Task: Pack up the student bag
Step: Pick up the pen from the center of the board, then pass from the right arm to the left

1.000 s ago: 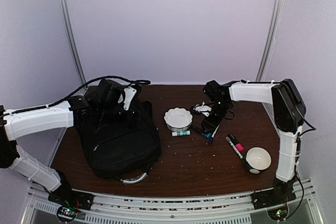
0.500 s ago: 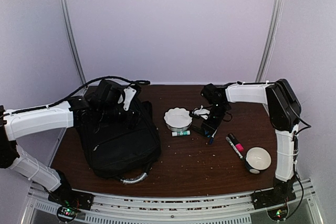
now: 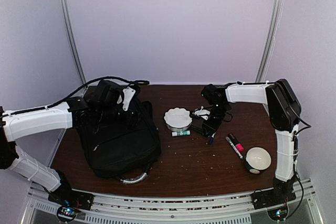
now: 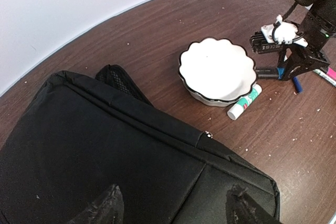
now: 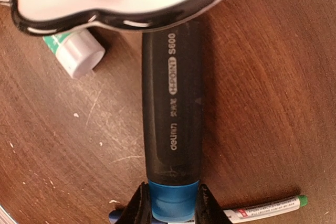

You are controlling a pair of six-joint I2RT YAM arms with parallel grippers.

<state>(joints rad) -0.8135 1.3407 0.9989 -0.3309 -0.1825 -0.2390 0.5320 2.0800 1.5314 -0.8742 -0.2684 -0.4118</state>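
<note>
Student bag (image 3: pixel 118 140) on the left of the table (image 3: pixel 189 169), marker in the right gripper (image 5: pixel 172 205).

The bag, of black soft fabric, lies flat on the dark wooden table, which is speckled with crumbs. Its inside does not show. The left gripper (image 4: pixel 170 208) hangs over it with its fingers spread wide. Near the bag stands a white scalloped bowl (image 4: pixel 218 72) with a dark rim, showing only its smooth inside. A plain round bowl (image 3: pixel 258 158) sits at the near right. The right gripper pinches the blue end of a black marker (image 5: pixel 172 108), whose other end goes under the scalloped rim. A glue stick (image 5: pixel 79 51) lies just beside it.
</note>
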